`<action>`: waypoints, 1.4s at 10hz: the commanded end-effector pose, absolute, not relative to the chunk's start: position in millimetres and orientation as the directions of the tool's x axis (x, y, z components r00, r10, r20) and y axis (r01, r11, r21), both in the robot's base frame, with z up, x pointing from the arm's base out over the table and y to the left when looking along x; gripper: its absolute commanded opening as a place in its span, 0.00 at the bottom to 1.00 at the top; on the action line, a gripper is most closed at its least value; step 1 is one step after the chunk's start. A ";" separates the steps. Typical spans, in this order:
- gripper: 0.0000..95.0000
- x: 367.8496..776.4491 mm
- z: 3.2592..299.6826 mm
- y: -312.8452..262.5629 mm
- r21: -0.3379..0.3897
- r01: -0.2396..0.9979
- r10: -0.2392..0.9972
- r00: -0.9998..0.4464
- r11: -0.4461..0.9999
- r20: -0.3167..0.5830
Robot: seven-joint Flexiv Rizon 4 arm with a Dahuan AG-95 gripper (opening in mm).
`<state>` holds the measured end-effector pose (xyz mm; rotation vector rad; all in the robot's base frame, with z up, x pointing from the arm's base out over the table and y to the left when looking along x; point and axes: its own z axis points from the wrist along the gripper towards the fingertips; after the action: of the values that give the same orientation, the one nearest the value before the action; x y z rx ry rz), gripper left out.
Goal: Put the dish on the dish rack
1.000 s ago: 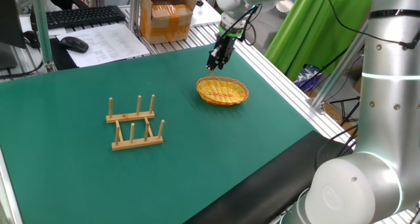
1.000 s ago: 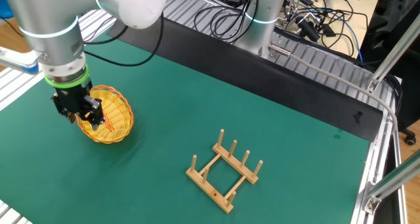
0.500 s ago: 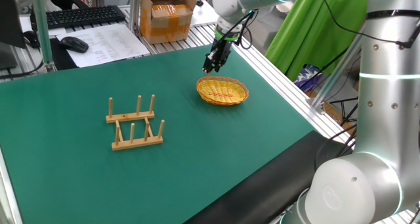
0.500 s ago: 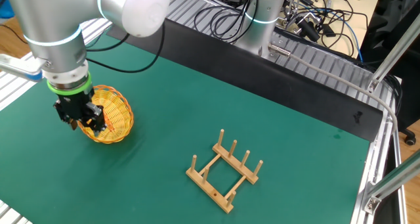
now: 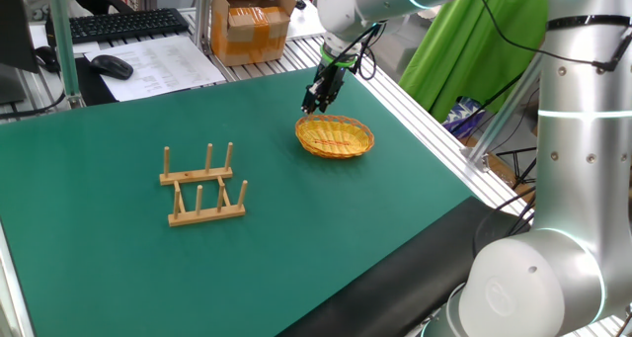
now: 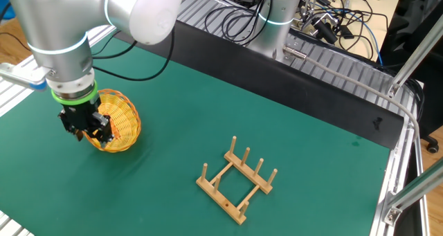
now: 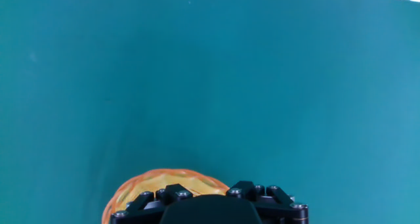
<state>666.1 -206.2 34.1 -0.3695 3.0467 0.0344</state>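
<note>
- Gripper [image 5: 310, 107] hung straight down over the rim of the dish [image 5: 336, 136]; whether its jaws stood wide or narrow could not be told.
- Beneath and just beside the fingertips, the dish lay flat on the table [image 5: 326, 228], not held.
- Well apart from the gripper stood the dish rack [image 5: 202, 187], empty, its rails running crosswise.

A silver-grey Flexiv arm [image 5: 573, 129] fills the right of the frame, its rounded joints ringed by glowing pale-green bands. At upper left of the other fixed view, a bright green collar sits above the black gripper [image 6: 84, 127]. The hand view shows black housing studded with screws.
</note>
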 end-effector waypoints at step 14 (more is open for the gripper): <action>0.00 664.9 32.3 -207.9 0.016 -0.241 -0.240 -0.970 0.970 -0.035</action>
<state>665.3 -209.0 32.2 -0.3777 3.0871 0.0305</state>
